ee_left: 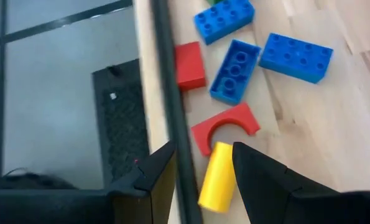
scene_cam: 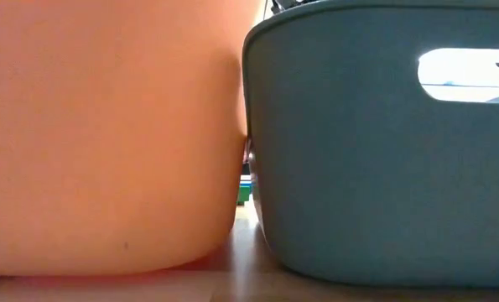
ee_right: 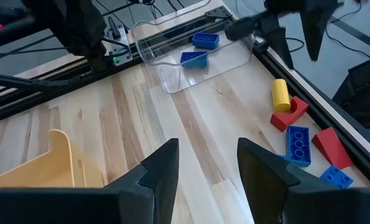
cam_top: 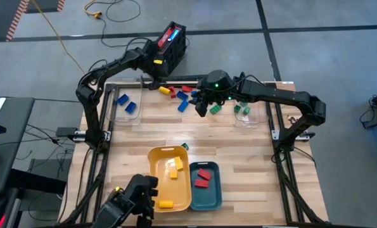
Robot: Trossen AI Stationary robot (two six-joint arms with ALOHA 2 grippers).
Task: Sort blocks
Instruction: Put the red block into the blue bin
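The sorting looks partly done. In the yellow tray [cam_top: 155, 158] lie yellow blocks [cam_top: 173, 166], in the teal tray [cam_top: 213, 197] beside it two red blocks [cam_top: 203, 177], both trays well away from either gripper at the near side of the tabletop [cam_top: 251, 171]. A clear container [ee_right: 172, 68] just beside the left gripper [ee_left: 200, 165] holds two blue blocks [ee_right: 198, 50], and another clear container [cam_top: 248, 114] beside the right arm holds green blocks [cam_top: 242, 109].

Left to sort is a loose cluster at the far edge of the tabletop. Below the left gripper's parted fingers sits a yellow cylinder block [ee_left: 217, 177], not yet clamped as far as can be seen; touching its far end is a red arch block [ee_left: 225, 124], and beyond that lie three blue bricks [ee_left: 234, 71] and a red square block [ee_left: 189, 65].

The right gripper [ee_right: 206, 162] hovers over bare wood with its fingers apart and nothing between them; the same cluster lies off to its side, near the left gripper. One green block [scene_cam: 244, 191] shows in the gap between the two trays, outside both.

My judgement: roughly half remains, and the yellow cylinder seems the piece being reached for
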